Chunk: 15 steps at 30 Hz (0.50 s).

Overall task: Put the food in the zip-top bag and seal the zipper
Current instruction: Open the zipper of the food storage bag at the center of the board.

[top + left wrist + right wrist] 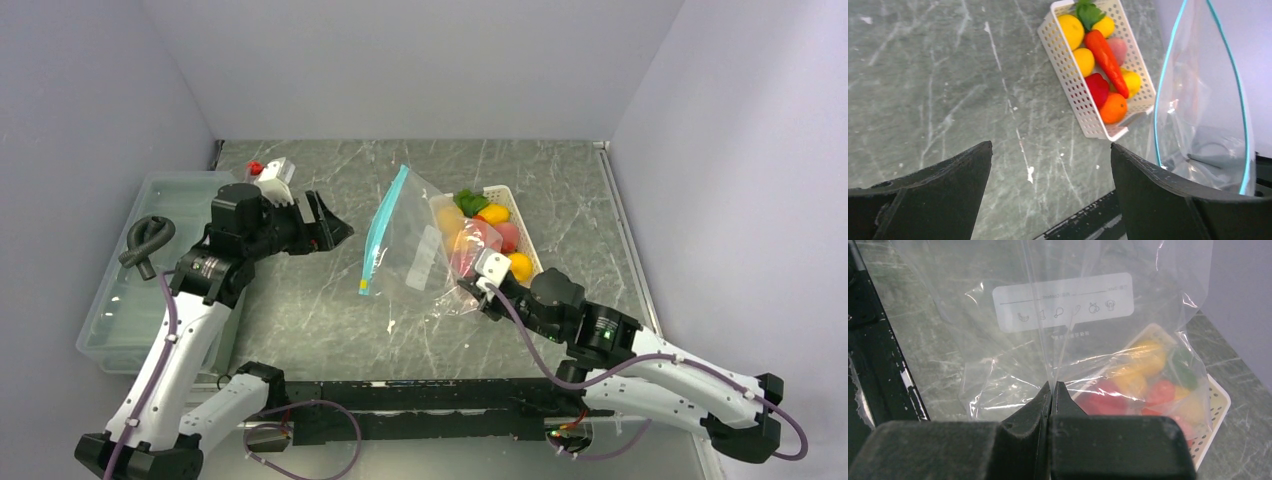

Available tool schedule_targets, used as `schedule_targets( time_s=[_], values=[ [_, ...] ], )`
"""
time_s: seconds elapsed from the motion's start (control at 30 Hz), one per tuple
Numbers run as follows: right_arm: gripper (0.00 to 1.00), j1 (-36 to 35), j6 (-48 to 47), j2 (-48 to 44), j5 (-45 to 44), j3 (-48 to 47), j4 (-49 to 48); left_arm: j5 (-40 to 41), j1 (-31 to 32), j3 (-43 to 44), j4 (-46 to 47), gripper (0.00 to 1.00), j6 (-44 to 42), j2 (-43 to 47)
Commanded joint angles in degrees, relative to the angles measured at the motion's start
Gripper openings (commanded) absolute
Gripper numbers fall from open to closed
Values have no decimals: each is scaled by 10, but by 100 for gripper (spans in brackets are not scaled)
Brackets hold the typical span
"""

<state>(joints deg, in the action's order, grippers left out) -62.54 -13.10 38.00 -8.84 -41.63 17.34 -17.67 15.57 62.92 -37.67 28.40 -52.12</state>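
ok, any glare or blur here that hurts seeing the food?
Top view: even light, but the bag overlaps the basket and hazes some of the food. Left wrist: food sharp, no glare; the open left hand is dark in the foreground. Right wrist: food shows only through the plastic, soft and smeared; the right hand, shut on the bag, fills the bottom.

Through my right wrist camera the small toy fruits and vegetables (pixel 1143 375) are smeared colours behind the clear floppy zip-top bag (pixel 973 355); I cannot tell them apart. The print on its white rectangular label (pixel 1063 302) is too small to read. From above, the plastic seems to cover my right claw's (pixel 472 292) fingertips.
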Motion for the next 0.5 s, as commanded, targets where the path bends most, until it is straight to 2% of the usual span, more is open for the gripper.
schedule_targets(
  time_s=[0.0,0.27,0.47],
  values=[
    [0,1,-11,-26,16,3,23,-113,-25,27,33,91,41,-5],
    [0,1,-8,-29,53,8,15,-321,-100,-13,131,86,130,-27],
    [0,1,-13,-28,84,11,-11,-379,-112,-25,135,85,140,-36]
  ],
)
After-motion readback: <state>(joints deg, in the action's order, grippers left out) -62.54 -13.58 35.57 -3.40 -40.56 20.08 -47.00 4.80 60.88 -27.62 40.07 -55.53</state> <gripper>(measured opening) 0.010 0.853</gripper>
